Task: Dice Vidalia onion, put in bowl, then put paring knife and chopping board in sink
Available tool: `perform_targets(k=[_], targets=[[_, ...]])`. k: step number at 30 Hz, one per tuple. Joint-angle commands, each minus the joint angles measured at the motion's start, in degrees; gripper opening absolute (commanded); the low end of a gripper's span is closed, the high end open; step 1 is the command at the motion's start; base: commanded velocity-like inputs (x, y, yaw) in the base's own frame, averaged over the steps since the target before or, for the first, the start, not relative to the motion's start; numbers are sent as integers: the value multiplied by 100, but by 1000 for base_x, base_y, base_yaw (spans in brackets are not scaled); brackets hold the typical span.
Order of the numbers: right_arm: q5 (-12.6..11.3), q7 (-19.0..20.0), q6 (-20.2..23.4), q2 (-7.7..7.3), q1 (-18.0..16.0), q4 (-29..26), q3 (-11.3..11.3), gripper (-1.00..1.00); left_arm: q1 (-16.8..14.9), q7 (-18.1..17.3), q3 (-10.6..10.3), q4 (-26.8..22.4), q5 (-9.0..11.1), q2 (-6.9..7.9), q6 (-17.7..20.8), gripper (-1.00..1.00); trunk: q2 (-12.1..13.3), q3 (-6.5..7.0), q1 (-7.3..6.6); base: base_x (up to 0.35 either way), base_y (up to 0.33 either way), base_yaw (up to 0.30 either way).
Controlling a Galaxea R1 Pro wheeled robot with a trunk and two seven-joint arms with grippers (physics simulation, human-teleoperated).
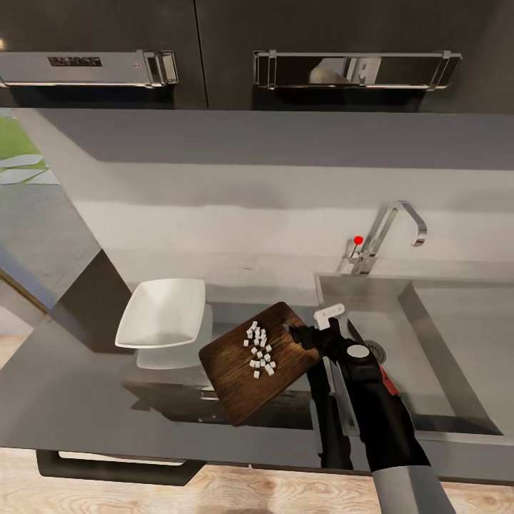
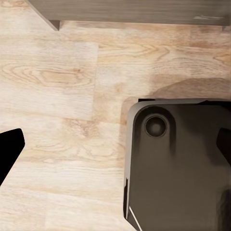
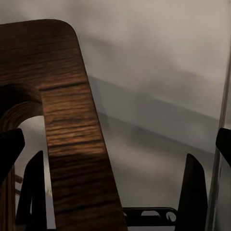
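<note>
Where right claw (image 1: pixel 303 334) is open, chopping board (image 1: pixel 246 371)

Dark glossy wall cabinets (image 1: pixel 200 50) with chrome bar handles (image 1: pixel 355 70) spanned the top of the head view above a pale grey backsplash (image 1: pixel 235 193). A window (image 1: pixel 18 153) at the far left showed green outdoors. Light wood-plank flooring (image 2: pixel 57 96) lay below the dark cabinet fronts.

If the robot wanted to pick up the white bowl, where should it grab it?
Probably by the flared rim of the bowl, on the side nearest the chopping board, coming from above. It sits upright and open, with thin sides fingers could pinch.
</note>
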Motion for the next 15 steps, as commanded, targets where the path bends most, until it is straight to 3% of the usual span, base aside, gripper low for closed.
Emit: perform_targets(k=[1, 11, 15], targets=[[60, 46, 23, 3, -4, -8, -4, 100, 4, 23, -51, -13, 49, 4, -6, 100, -10, -8, 3, 0, 0, 0], [60, 46, 51, 3, -4, -8, -5, 100, 4, 23, -51, -13, 49, 1, -6, 100, -10, -8, 3, 0, 0, 0], [60, 46, 366, 3, -4, -9, -4, 100, 4, 23, -51, -13, 49, 0, -6, 100, -10, -8, 3, 0, 0, 0]])
